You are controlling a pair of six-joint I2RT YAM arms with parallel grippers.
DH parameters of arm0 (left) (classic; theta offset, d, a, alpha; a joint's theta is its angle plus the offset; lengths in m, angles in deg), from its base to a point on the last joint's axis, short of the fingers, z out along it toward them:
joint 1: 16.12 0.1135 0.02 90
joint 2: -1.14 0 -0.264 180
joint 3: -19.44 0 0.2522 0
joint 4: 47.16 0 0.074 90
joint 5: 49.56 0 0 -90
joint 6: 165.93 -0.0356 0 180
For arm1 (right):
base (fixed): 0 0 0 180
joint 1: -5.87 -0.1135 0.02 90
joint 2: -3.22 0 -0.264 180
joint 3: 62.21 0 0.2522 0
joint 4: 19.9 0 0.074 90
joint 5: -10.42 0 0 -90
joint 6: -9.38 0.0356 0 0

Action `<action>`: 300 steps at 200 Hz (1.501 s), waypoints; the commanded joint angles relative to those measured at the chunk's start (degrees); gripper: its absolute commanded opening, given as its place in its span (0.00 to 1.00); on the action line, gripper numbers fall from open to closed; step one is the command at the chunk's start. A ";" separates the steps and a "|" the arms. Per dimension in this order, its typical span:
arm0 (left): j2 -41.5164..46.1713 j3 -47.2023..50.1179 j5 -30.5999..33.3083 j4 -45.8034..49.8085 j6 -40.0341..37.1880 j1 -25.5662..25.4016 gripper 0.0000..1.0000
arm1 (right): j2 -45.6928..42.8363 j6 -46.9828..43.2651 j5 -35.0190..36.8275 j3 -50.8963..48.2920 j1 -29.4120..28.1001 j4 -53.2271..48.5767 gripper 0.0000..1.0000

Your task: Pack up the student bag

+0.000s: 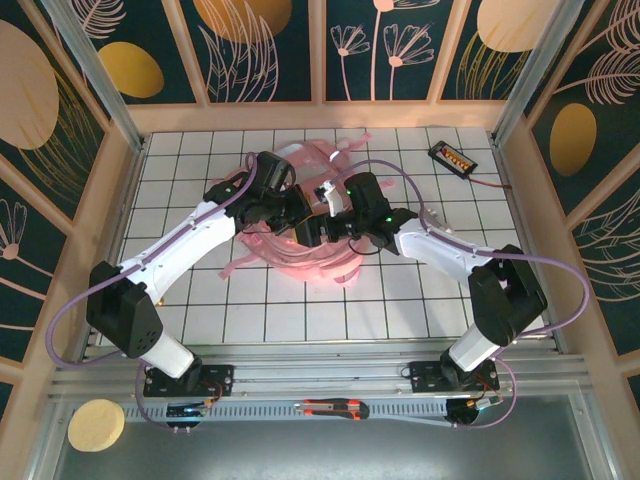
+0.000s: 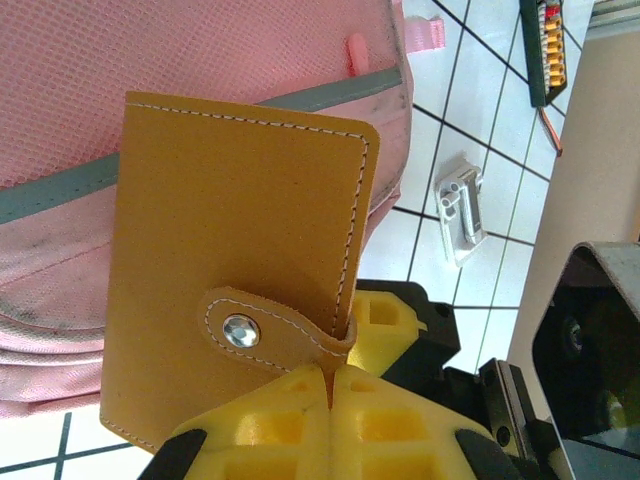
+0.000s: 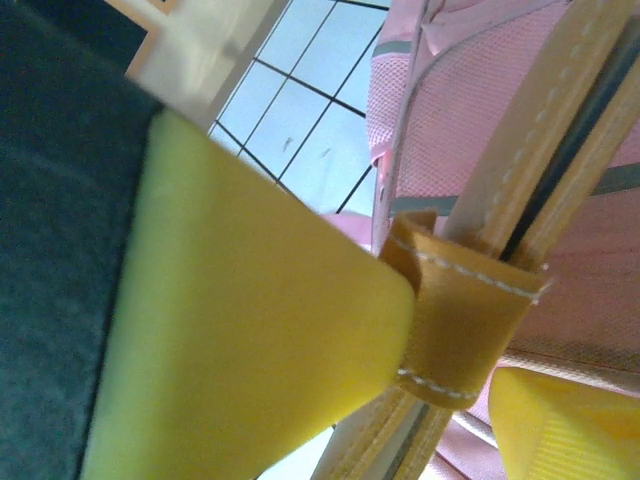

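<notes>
My left gripper was clamped shut on a tan leather wallet, my right gripper stood spread open around its snap strap, both above the student bag lying mid-way on the white tiled table, dark floral wall panels beyond.

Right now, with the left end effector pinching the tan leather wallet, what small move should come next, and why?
Probably close the right end effector on the wallet: its fingers stand apart astride the snap-strap edge, gripping nothing, while the left end effector is shut on the wallet by the pink backpack and can then let go.
</notes>
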 commanded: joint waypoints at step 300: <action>-19.50 -12.28 33.50 3.75 -63.34 -7.89 0.87 | -30.34 20.17 13.54 -13.89 20.18 -9.69 0.00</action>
